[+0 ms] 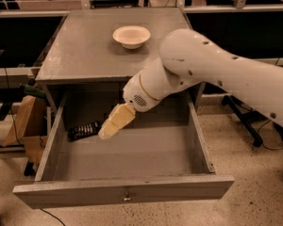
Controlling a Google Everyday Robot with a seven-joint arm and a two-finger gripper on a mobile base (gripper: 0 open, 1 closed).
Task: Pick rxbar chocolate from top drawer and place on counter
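Observation:
The top drawer (122,188) stands pulled wide open below the counter (85,51). The rxbar chocolate (83,130), a dark flat bar, lies on the drawer floor at the far left, angled slightly. My gripper (106,132), with cream-coloured fingers, reaches down into the drawer from the right, its tip just right of the bar's near end. The white arm crosses the drawer's right half and hides part of its back wall.
A cream bowl (131,36) sits on the counter toward the back middle. Cardboard boxes (23,121) stand on the floor left of the cabinet. Chair legs and cables lie on the floor at the right.

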